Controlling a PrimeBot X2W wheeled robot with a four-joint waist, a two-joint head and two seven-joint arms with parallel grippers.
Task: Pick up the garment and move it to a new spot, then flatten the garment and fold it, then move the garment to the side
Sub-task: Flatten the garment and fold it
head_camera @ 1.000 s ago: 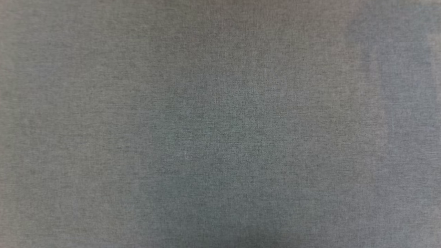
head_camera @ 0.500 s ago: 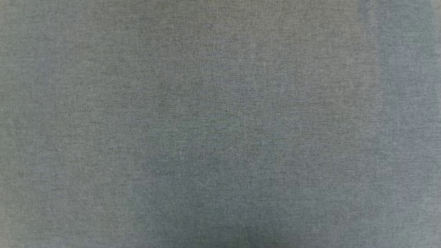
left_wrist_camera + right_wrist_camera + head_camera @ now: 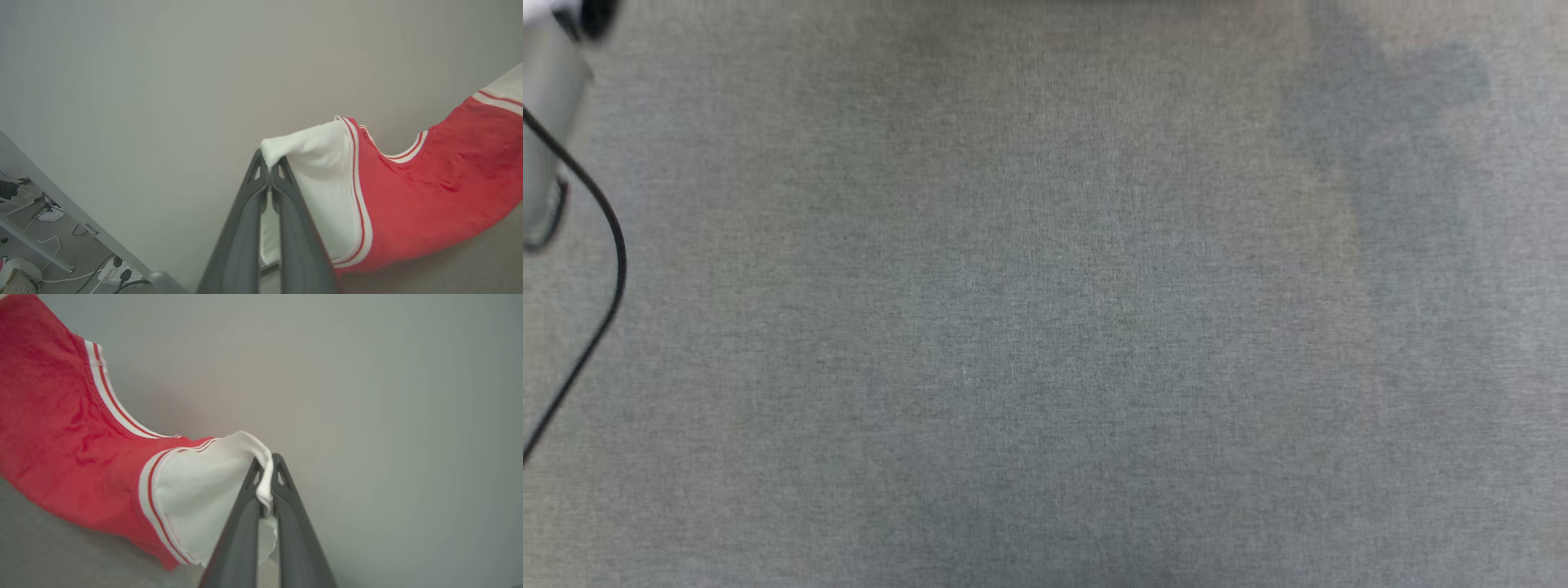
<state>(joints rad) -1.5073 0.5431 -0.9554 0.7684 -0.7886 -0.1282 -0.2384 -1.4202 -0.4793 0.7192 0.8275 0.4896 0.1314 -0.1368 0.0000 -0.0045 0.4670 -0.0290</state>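
The garment (image 3: 429, 192) strung between two clenched grippers
The left gripper (image 3: 269, 165) pinches one white sleeve tip at its fingertips and the right gripper (image 3: 267, 465) pinches the other. The red body sags away to each one's inner side, over the grey surface (image 3: 449, 269) beyond.

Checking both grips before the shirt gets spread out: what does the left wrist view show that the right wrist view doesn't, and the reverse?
Left wrist view: the left gripper shut on a white sleeve, plus cables and a power strip on the floor at lower left.
Right wrist view: the right gripper shut on the other white sleeve.
Both: the red body of the garment with striped trim at collar and sleeve seam, in front of a pale wall.
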